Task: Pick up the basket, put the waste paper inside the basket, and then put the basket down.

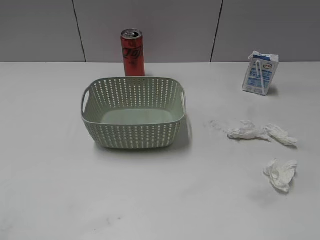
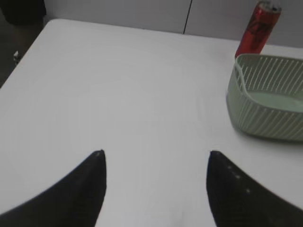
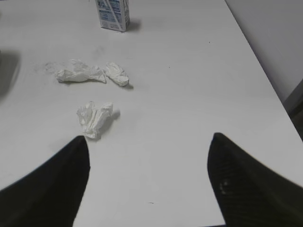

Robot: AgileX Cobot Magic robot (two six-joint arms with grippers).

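Observation:
The pale green basket stands empty on the white table, left of centre; it also shows at the right edge of the left wrist view. Crumpled white waste paper lies to its right: a long twisted wad and a smaller wad nearer the front. In the right wrist view the long wad and the smaller wad lie ahead and left of my right gripper, which is open and empty. My left gripper is open and empty, well left of the basket. Neither gripper shows in the exterior view.
A red drink can stands right behind the basket, also seen in the left wrist view. A blue-and-white carton stands at the back right, also in the right wrist view. The table's right edge runs near my right gripper.

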